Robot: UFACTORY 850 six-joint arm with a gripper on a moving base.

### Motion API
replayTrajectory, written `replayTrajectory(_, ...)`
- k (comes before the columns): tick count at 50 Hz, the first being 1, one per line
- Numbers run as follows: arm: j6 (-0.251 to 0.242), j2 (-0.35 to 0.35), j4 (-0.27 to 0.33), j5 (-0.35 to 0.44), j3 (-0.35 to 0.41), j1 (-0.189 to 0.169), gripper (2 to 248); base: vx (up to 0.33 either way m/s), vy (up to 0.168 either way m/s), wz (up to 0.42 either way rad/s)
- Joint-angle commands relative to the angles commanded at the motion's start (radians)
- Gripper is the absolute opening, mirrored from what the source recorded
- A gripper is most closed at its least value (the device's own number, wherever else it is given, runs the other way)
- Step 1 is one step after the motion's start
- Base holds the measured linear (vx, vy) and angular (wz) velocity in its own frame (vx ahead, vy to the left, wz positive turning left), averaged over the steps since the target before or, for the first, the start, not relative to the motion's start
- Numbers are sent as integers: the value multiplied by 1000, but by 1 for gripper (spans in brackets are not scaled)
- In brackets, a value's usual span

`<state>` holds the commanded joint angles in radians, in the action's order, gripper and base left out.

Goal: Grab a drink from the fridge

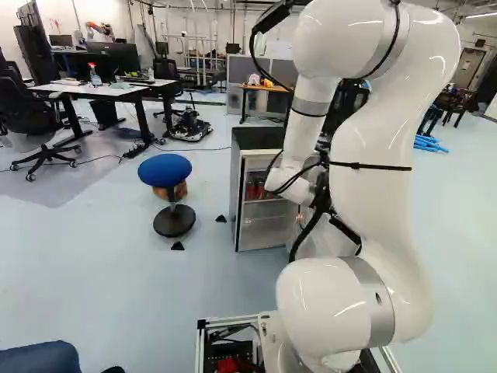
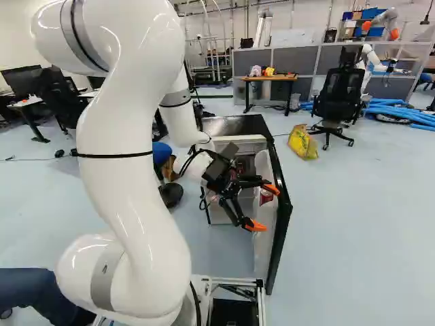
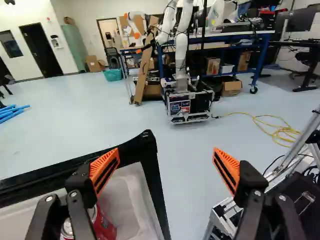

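The fridge's open door (image 2: 277,217) swings toward the base. My gripper (image 2: 263,207) is at its inner side, in front of the fridge (image 2: 238,125). In the wrist view the gripper (image 3: 166,152) stands wide open, nothing held between its fingers. One finger overlaps the door (image 3: 145,155) near its corner; the other shows against the floor. A red can (image 3: 103,226) sits in the door's pale shelf, partly hidden behind the first finger. Red drinks (image 1: 255,189) stand inside the fridge in the left base view, partly blocked by my arm.
A blue stool (image 1: 165,169) stands beside the fridge. Beyond the fridge are a yellow bag (image 2: 302,142) and an office chair (image 2: 336,102). Another robot (image 3: 184,95) stands across the room, with a yellow cable (image 3: 272,127) on the floor. A person's leg (image 2: 41,292) is close by the base.
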<state>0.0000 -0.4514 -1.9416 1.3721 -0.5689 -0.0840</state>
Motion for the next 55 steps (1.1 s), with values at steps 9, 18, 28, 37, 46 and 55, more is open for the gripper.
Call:
replayTrajectory(9,0,-13,0,-26,-41,-55,247,0,0,0)
replayTrajectory(18,0,-27,0,-47,-81,-106,247,0,0,0)
replayTrajectory(28,0,-43,0,-47,-126,-160,247,0,0,0)
replayTrajectory(37,0,-59,7,-47,-166,-204,247,0,0,0)
replayTrajectory(46,0,-76,26,-47,-206,-246,247,0,0,0)
replayTrajectory(55,0,-93,48,-47,-246,-285,247,0,0,0)
